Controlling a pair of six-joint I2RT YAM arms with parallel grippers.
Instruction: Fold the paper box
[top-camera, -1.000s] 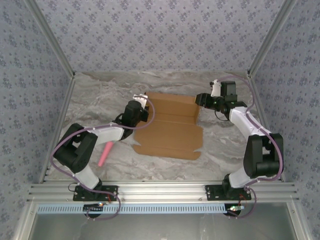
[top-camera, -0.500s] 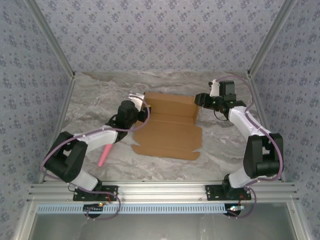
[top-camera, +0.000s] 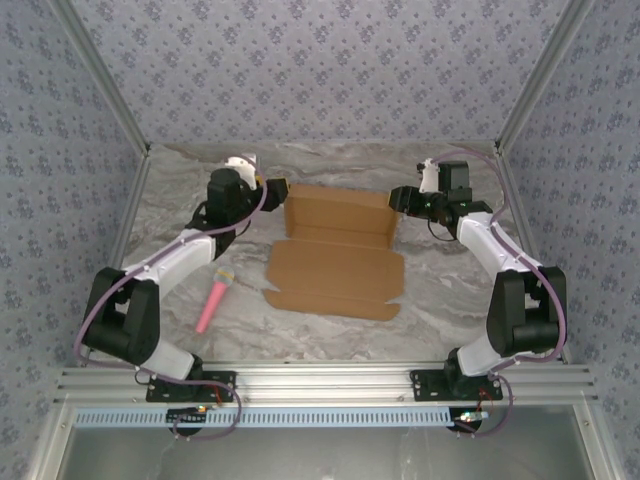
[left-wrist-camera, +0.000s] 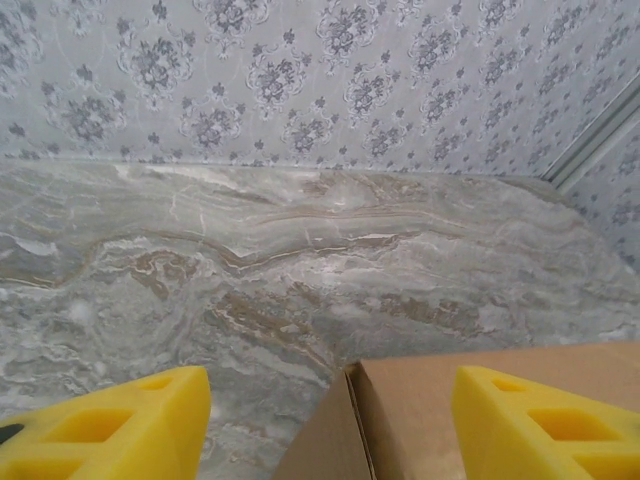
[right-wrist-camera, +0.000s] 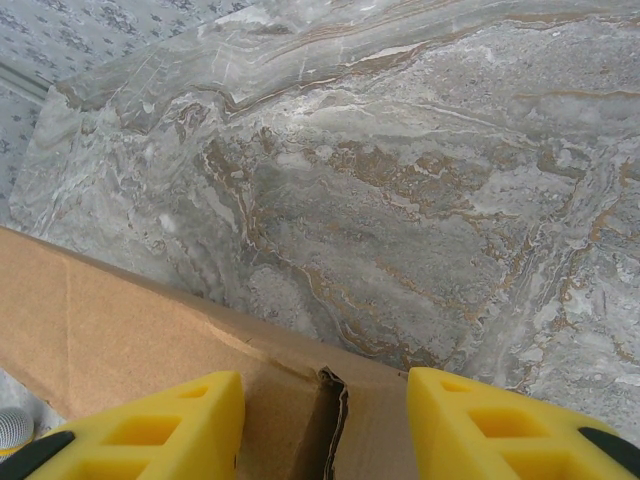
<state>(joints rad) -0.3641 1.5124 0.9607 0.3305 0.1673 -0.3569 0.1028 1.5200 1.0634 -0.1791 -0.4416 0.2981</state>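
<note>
The paper box (top-camera: 335, 272) is brown cardboard lying mid-table, its back wall (top-camera: 338, 208) standing up and the front panel flat. My left gripper (top-camera: 277, 188) is at the wall's back-left corner. In the left wrist view its yellow fingers (left-wrist-camera: 110, 425) stand wide apart, open, with the box corner (left-wrist-camera: 440, 400) between them and untouched. My right gripper (top-camera: 398, 198) is at the back-right corner. There, in the right wrist view, the fingers (right-wrist-camera: 500, 425) sit close on either side of the corner seam (right-wrist-camera: 335, 415), shut on the cardboard.
A pink stick (top-camera: 212, 305) lies on the marble table (top-camera: 180, 200) to the left of the box, clear of the left forearm. Wallpapered walls and metal frame posts (top-camera: 525, 95) close in the back and sides. Bare marble runs behind the box.
My left gripper has opened, let go of the box's left edge and swung back to the back-left corner. The right arm and the box have stayed put.
</note>
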